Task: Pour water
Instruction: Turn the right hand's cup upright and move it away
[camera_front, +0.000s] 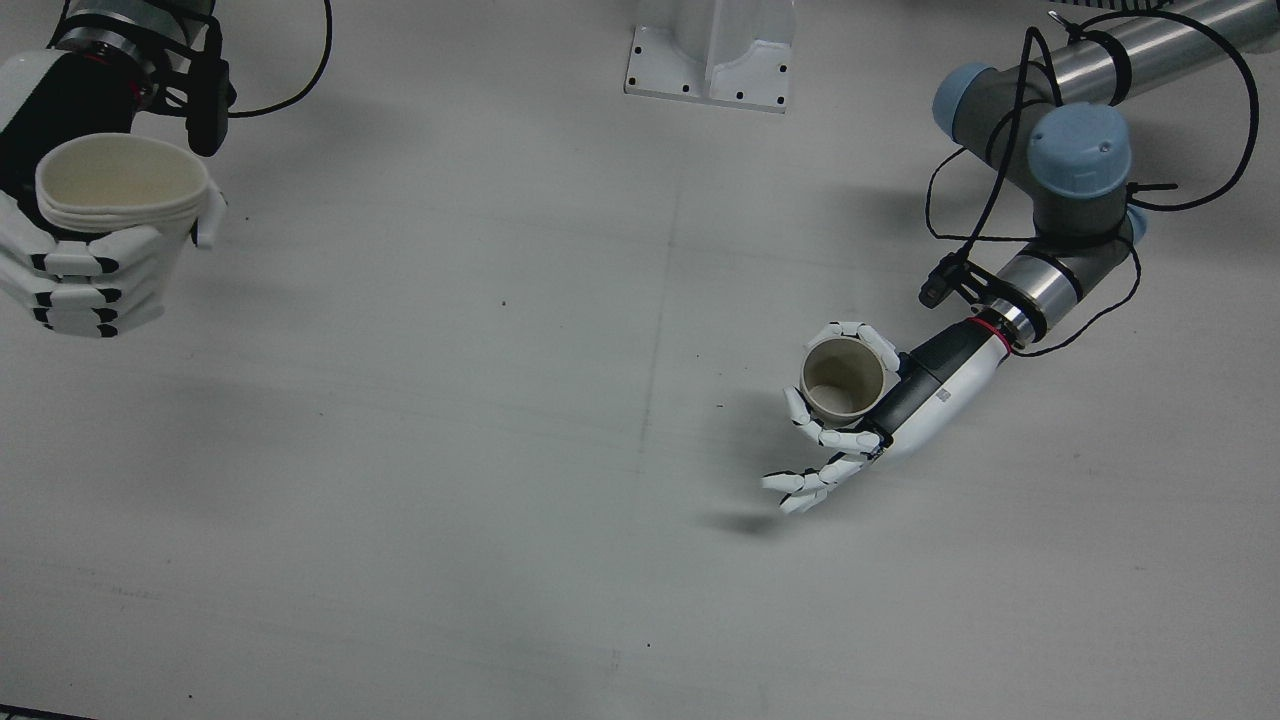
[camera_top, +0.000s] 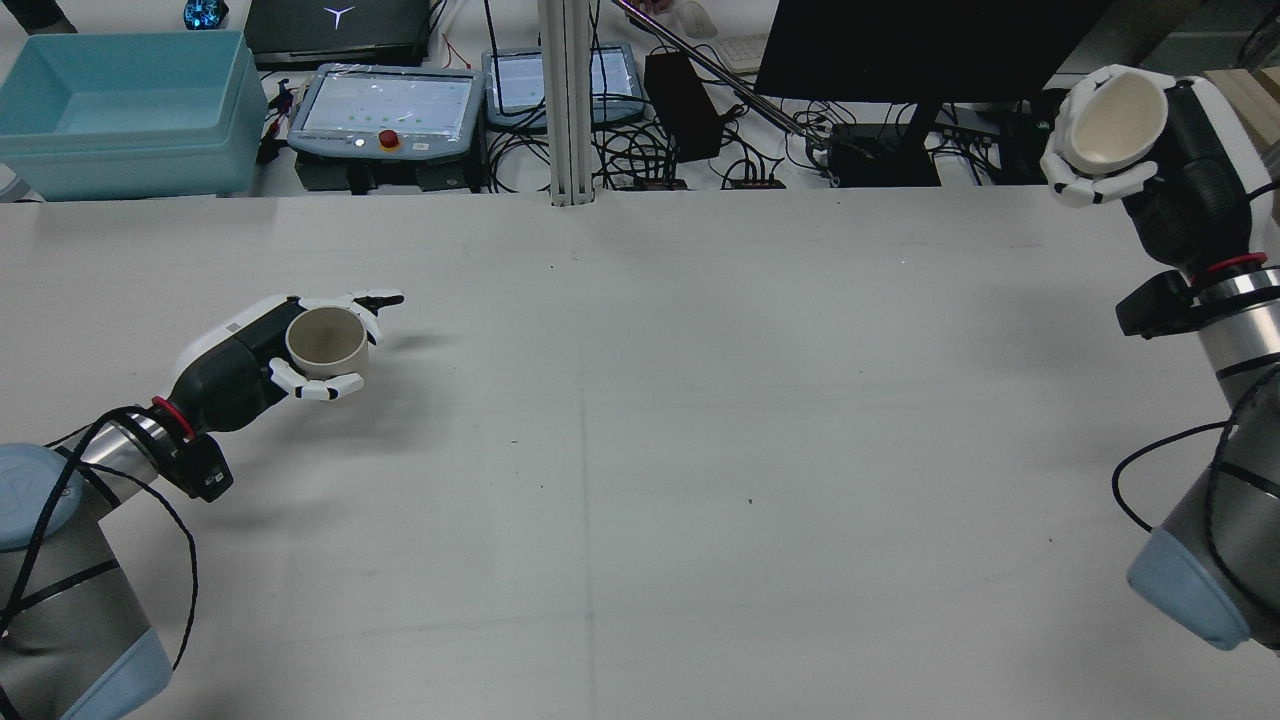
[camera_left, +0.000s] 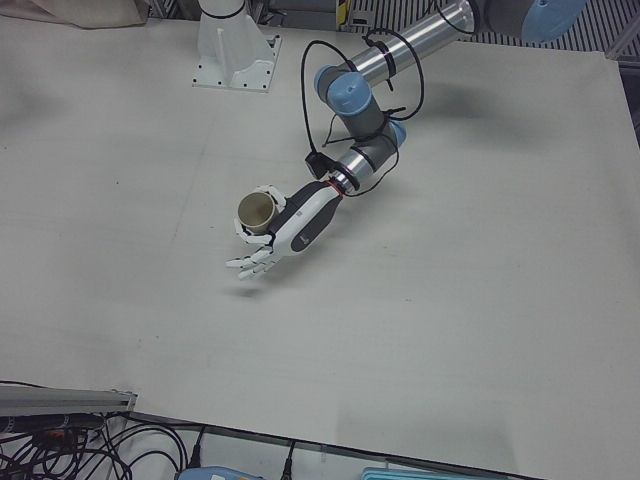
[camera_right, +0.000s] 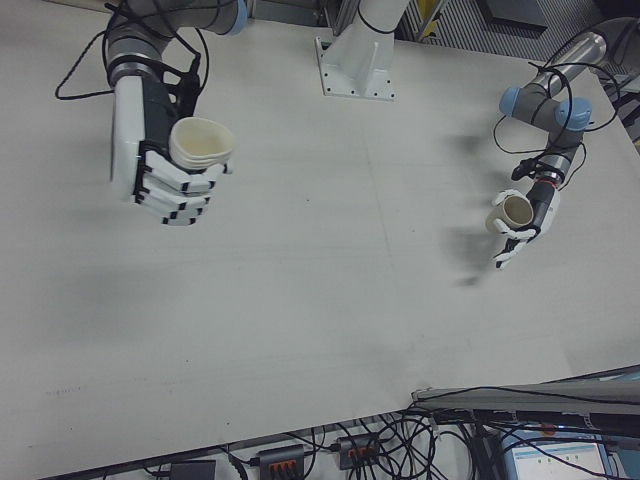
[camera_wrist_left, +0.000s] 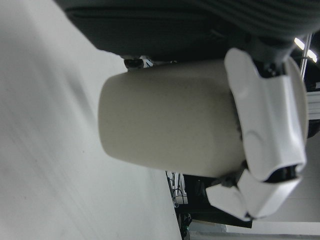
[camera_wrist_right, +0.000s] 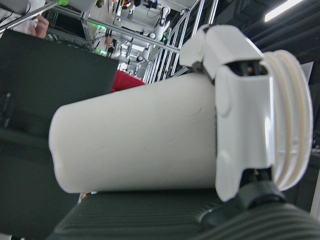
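With the left hand (camera_front: 860, 420) wrapping some fingers around its small cup (camera_front: 843, 378) and the right hand (camera_front: 75, 260) clasping the raised ribbed cup (camera_front: 120, 185), bring them together, rims aligned, before tipping slowly.

Front view's edge crops right robot hand (camera_front: 70, 250).

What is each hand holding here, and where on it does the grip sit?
The left hand holds a small cup, fingers wrapped around its upper wall near the rim. The right hand holds a wider stacked-looking cup, gripped just below its rim.
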